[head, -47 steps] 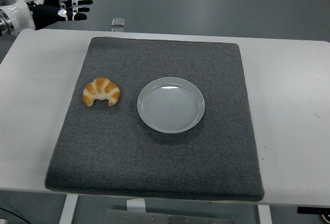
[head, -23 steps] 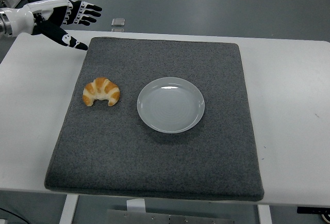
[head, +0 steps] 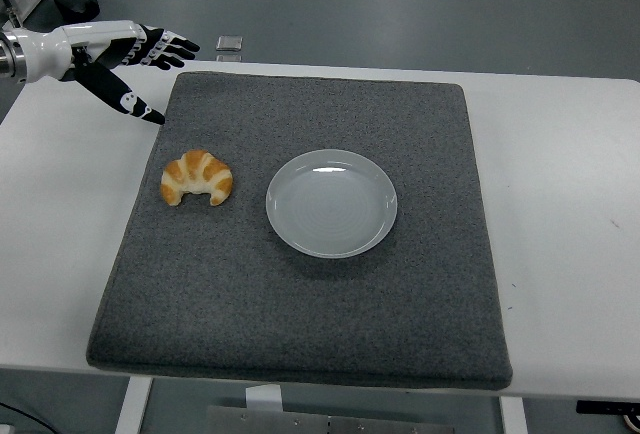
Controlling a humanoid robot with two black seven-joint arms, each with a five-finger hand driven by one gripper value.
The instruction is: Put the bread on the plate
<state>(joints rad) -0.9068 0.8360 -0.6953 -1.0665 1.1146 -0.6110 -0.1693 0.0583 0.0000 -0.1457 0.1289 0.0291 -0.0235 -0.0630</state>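
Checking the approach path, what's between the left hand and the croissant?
Only bare grey mat between the left hand and the croissant, in the head view.

The left hand [head: 118,59] has dropped lower, thumb swung down.

Light: bright, even, from overhead | Shadows: soft, faint under the plate [head: 331,203] rim | Glare: pale sheen on plate's far inner edge | Focus: sharp throughout, no visible blur or edge distortion

A mat [head: 300,284] covers the table [head: 560,254]. On it, a croissant [head: 197,177] lies left of a plate [head: 331,203]. The left hand [head: 110,54] hovers behind the croissant.
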